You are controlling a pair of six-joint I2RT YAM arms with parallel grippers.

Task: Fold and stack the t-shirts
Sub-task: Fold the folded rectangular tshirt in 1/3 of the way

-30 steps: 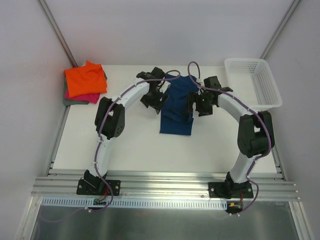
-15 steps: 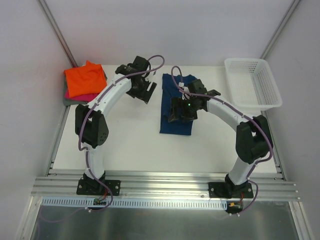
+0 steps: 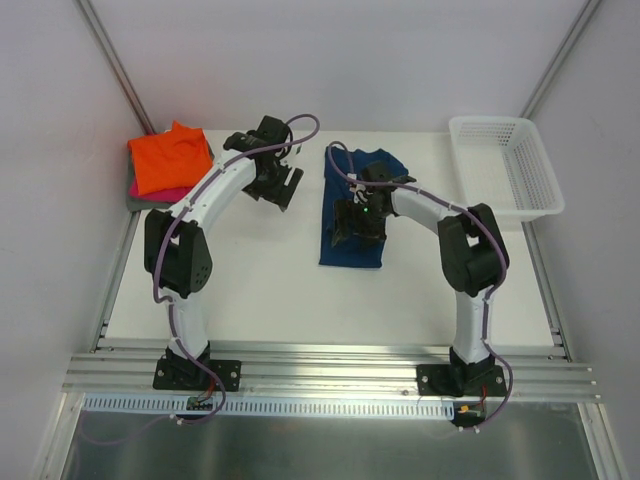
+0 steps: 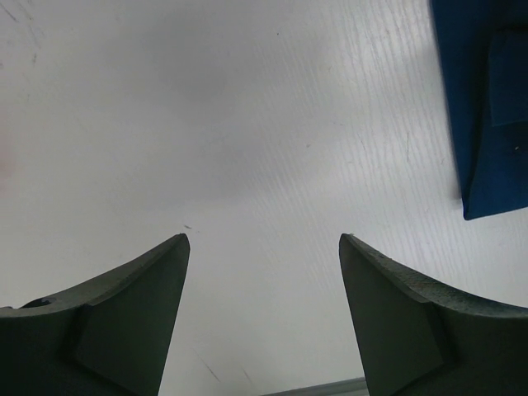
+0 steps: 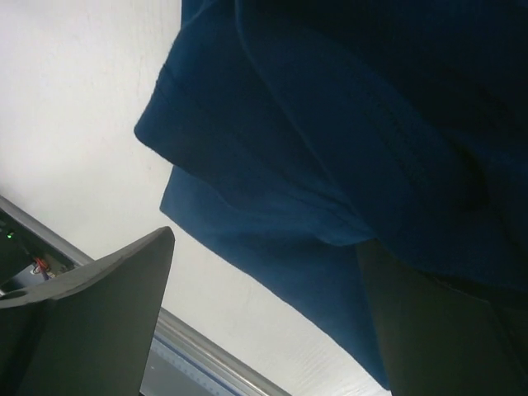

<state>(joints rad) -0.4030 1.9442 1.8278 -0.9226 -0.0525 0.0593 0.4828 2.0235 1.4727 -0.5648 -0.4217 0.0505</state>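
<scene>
The navy blue t-shirt [image 3: 357, 205] lies folded into a long strip at the table's middle back; its chest print is hidden. My right gripper [image 3: 352, 228] hovers low over its near left part, jaws open. In the right wrist view the navy cloth [image 5: 330, 124] fills the top, one fold draping over the right finger [image 5: 437, 330]; the right gripper [image 5: 264, 272] grips nothing. My left gripper [image 3: 277, 186] is open and empty over bare table to the shirt's left. In the left wrist view this gripper [image 4: 264, 247] has the shirt [image 4: 487, 107] at top right. The folded orange tee [image 3: 170, 158] tops the pink [image 3: 182, 194] and grey [image 3: 134, 201] ones at back left.
A white lattice basket [image 3: 505, 165] stands at the back right. Grey walls close the table's back and sides. An aluminium rail [image 3: 330, 365] runs along the near edge by the arm bases.
My left gripper has drawn back left, off the navy shirt, to bare table. My right gripper has moved left across the shirt to its near left part.
</scene>
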